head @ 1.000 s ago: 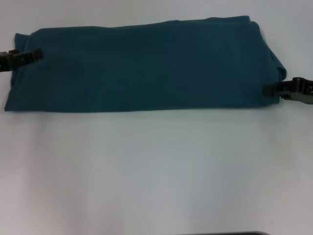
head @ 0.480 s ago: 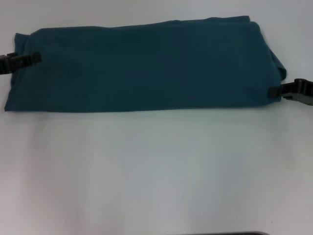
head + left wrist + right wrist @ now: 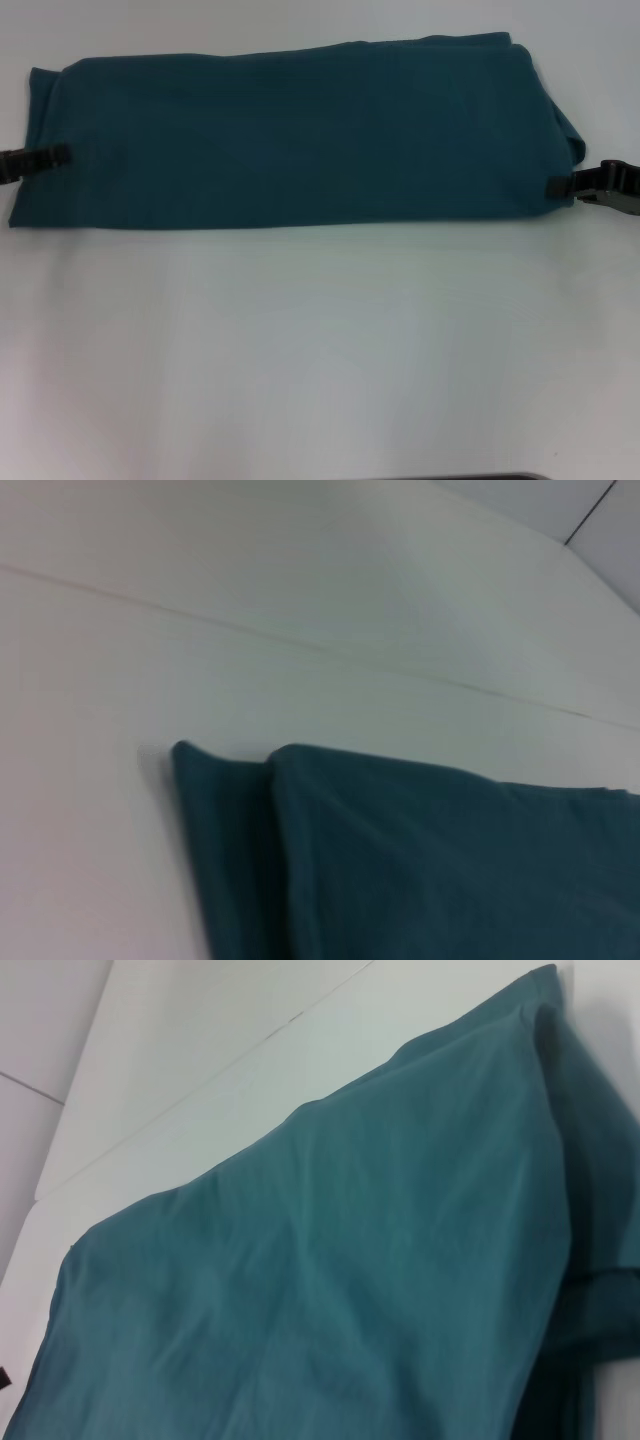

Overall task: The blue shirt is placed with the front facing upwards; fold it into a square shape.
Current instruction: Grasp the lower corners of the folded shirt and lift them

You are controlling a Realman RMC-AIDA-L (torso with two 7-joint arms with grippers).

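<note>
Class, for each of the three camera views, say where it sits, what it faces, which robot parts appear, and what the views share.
Head view: high, looking down on the blue shirt on the table; left gripper and right gripper at its ends.
Left wrist view: low, facing the shirt's layered end; no robot parts.
Right wrist view: above the shirt's other end; none.
Shared: the shirt.

The head view looks forward and down from above the white desk point(image 3: 320, 350), taking in the whole folded blue shirt point(image 3: 300, 135). The left wrist view sits low and close at the shirt's layered left end. The right wrist view looks closely across its right end. All three views share the shirt.
</note>
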